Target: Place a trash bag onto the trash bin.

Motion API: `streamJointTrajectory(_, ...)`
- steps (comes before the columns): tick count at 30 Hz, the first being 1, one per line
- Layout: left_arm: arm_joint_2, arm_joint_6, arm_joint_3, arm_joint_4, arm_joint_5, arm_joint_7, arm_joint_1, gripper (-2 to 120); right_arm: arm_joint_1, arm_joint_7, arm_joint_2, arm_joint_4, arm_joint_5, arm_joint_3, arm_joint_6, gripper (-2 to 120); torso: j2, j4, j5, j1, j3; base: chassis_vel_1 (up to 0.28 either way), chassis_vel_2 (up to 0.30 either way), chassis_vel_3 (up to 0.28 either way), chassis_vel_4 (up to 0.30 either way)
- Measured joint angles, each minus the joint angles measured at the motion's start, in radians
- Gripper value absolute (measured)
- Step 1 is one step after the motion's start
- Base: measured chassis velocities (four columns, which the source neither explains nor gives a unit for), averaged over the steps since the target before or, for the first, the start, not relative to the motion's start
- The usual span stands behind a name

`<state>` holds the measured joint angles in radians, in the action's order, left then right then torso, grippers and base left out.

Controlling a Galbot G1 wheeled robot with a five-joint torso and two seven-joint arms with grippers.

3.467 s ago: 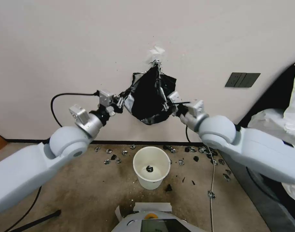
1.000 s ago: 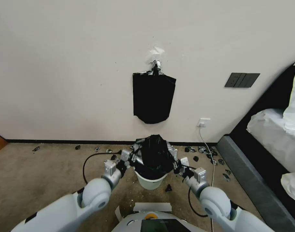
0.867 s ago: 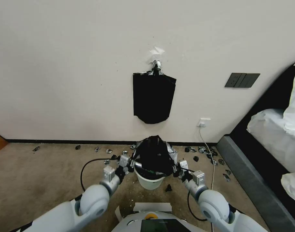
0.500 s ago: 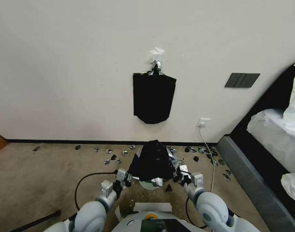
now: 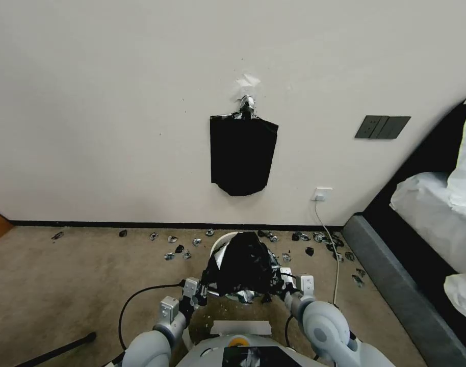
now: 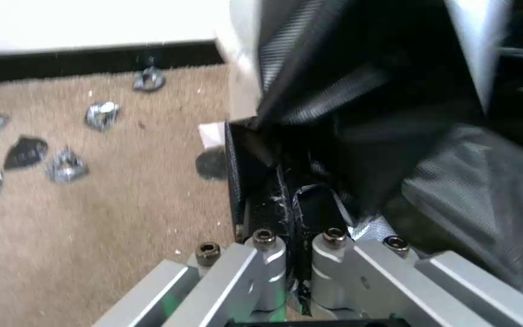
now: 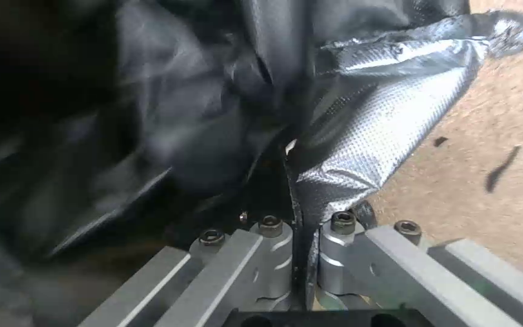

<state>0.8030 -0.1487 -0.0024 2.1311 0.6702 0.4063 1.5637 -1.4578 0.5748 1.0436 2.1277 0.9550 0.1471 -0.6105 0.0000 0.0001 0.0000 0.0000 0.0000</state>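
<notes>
Trash bag [image 5: 243,262] is being drawn over trash bin [image 5: 220,243] (far rim bare), clamped by left gripper [image 5: 205,289] and right gripper [image 5: 278,289]; hem must be pulled lower.

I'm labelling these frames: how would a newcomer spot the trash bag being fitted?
Below the flat smooth black bag pack clipped to the wall stands the round cream-white plastic trash bin. The crinkled glossy black plastic trash bag draped over it, pinched between the left gripper and right gripper, is the one.
</notes>
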Motion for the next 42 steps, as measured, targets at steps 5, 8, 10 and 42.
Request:
streamJointTrajectory(5, 0.039, 0.009, -0.007, -0.037, 0.010, 0.001, -0.022, 0, 0.011, -0.031, 0.015, -0.048, -0.045, -0.016, 0.016, 0, 0.000, -0.0001, 0.0000, 0.000, 0.000, 0.000, 0.000, 0.000, 0.000)
streamJointTrajectory(8, 0.061, 0.024, -0.016, -0.075, 0.016, 0.003, -0.041, 0, 0.027, -0.049, 0.020, -0.098, -0.086, -0.031, 0.053, 0, 0.000, -0.0001, 0.0000, 0.000, 0.000, 0.000, 0.000, 0.000, 0.000)
streamJointTrajectory(10, 0.067, 0.032, -0.025, -0.085, 0.019, 0.008, -0.046, 0, 0.032, -0.052, 0.021, -0.114, -0.097, -0.032, 0.074, 0, 0.000, 0.0001, 0.0000, 0.000, 0.000, 0.000, 0.000, 0.000, 0.000)
streamJointTrajectory(42, -0.072, -0.027, -0.115, 0.051, 0.059, -0.019, 0.043, 69, -0.133, -0.064, -0.014, 0.002, -0.221, 0.027, 0.125, 71, 0.000, -0.0002, 0.0001, 0.000, 0.000, 0.000, 0.000, 0.000, 0.000)
